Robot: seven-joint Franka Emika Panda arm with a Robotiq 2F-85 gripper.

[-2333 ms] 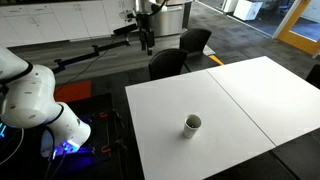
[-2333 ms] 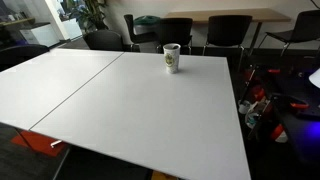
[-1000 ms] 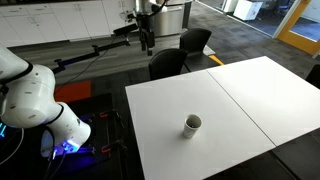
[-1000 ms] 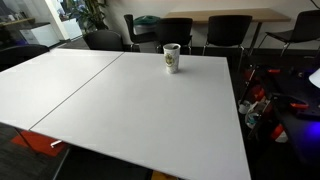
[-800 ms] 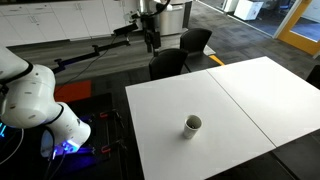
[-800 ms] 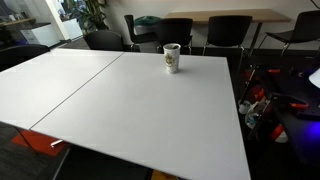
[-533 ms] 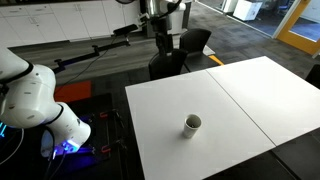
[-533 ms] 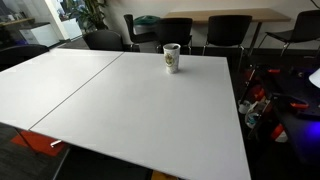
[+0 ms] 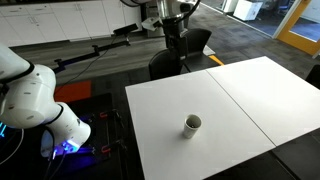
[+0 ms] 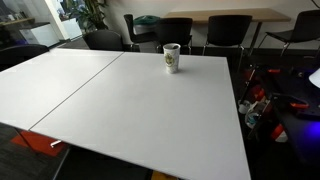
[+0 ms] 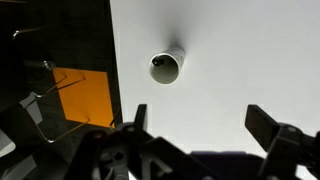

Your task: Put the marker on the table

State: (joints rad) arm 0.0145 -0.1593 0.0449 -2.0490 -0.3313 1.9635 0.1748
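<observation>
The white table [image 9: 240,100] with a seam across it shows in both exterior views [image 10: 120,100] and in the wrist view [image 11: 230,60]. A small white-grey cup [image 9: 192,125] stands upright on it; it also shows in an exterior view [image 10: 172,58] and from above in the wrist view [image 11: 165,67]. The dark marker is visible inside the cup in the wrist view; the cup's inside looks dark. My gripper [image 9: 173,55] hangs high behind the table's far edge, over the chairs. In the wrist view its fingers [image 11: 200,120] are spread wide and empty, well above the table.
Dark chairs [image 9: 168,65] stand at the table's far edge, with more along a second desk [image 10: 180,30]. The robot's white base [image 9: 30,100] stands on a raised black stand beside the table. An orange patch [image 11: 85,95] lies on the dark floor.
The arm has swung from farther back and to the left toward the table, now over the chairs. The cup has not moved.
</observation>
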